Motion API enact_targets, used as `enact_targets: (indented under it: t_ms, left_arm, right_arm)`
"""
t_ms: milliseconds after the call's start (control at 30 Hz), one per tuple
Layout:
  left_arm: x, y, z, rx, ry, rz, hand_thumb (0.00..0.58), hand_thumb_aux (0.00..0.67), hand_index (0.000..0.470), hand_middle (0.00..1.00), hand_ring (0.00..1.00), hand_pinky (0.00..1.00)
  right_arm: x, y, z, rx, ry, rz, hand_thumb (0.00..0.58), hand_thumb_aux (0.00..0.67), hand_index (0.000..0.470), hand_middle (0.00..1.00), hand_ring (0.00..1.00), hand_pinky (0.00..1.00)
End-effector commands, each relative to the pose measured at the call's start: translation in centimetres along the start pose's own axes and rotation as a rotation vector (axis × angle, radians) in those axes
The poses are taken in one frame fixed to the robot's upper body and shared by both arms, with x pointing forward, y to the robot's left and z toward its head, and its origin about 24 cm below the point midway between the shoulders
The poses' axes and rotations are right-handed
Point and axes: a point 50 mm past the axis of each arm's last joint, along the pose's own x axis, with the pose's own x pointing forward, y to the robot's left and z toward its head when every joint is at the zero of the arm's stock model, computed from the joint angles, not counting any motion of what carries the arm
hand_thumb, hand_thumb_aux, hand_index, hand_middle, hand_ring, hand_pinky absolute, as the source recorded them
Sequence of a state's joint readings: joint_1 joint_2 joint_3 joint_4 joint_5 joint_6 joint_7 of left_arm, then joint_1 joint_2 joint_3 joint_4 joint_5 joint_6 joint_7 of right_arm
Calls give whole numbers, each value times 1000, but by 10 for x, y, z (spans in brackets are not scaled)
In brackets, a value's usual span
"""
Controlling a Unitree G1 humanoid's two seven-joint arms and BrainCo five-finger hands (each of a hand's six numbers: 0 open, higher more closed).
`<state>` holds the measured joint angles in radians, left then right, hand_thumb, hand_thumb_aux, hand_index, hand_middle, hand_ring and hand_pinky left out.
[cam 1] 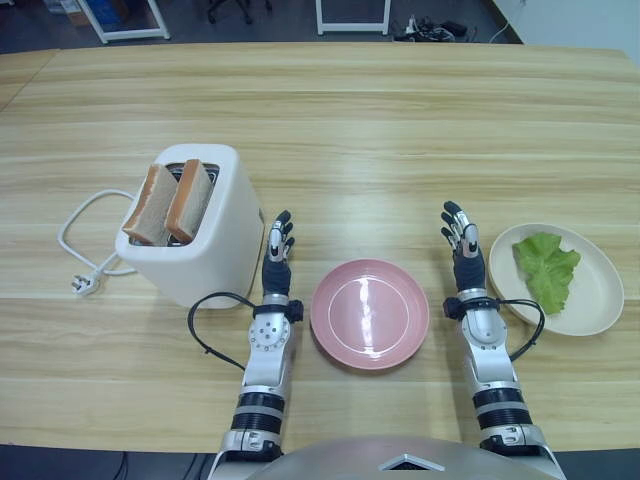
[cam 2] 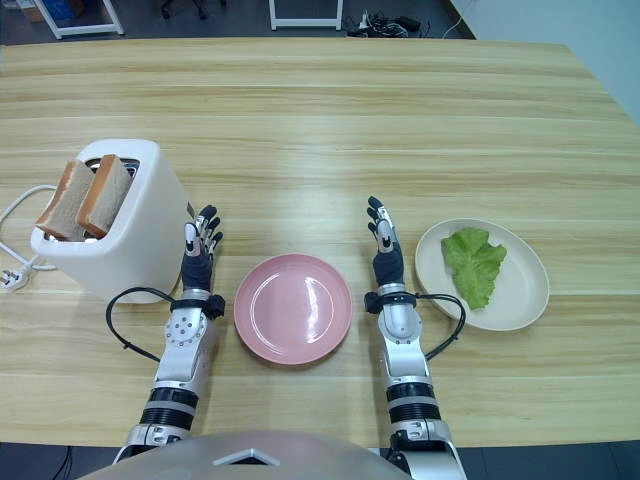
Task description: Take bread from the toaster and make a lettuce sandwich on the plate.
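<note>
Left hand [cam 1: 277, 255] and right hand [cam 1: 462, 245], fingers extended and empty, flank the pink plate [cam 1: 345, 345] on the tabletop [cam 1: 400, 120]. Bread slices [cam 1: 170, 203] stand in the toaster [cam 1: 215, 245] at left; lettuce [cam 1: 547, 268] lies on the cream dish [cam 1: 600, 300] at right.
</note>
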<state>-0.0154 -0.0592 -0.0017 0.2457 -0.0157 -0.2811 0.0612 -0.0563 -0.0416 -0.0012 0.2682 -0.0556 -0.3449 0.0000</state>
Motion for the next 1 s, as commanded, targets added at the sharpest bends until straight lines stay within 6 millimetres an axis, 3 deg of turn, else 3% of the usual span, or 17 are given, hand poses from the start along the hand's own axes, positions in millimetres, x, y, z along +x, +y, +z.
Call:
enact_targets:
  t_ms: [33,233,300,367,500,600,700,800,900,1000]
  left_arm:
    - [2,0,-3,9,37,0,0,0,0,0,0,0]
    - [2,-3,-3,60,16,-31,0,0,0,0,0,0]
    - [-1,-6,8,100,-41,-73,0,0,0,0,0,0]
    - [-11,-14,43,123,-202,-170,0,0,0,0,0,0]
    - [-51,-22,145,50,-596,-427,0,0,0,0,0,0]
    - [-73,5,196,2,-787,-423,0,0,0,0,0,0]
    - [-84,45,227,163,-895,-262,0,0,0,0,0,0]
    - [-77,81,230,479,-810,-1,0,0,0,0,0,0]
    - [-58,114,206,969,-549,233,0,0,0,0,0,0]
    - [-48,140,179,1211,-327,351,0,0,0,0,0,0]
  right_arm:
    - [2,1,-1,11,15,4,0,0,0,0,0,0]
    - [2,0,-3,18,28,-2,0,0,0,0,0,0]
    - [3,2,-5,17,36,-1,0,0,0,0,0,0]
    - [4,4,-7,1,41,6,0,0,0,0,0,0]
    - [7,7,-14,0,74,11,0,0,0,0,0,0]
    - [9,12,-19,6,95,23,0,0,0,0,0,0]
    - [9,11,-22,9,104,16,0,0,0,0,0,0]
    - [9,9,-24,7,109,9,0,0,0,0,0,0]
    - [9,9,-26,6,117,13,0,0,0,0,0,0]
    - [9,10,-27,7,126,19,0,0,0,0,0,0]
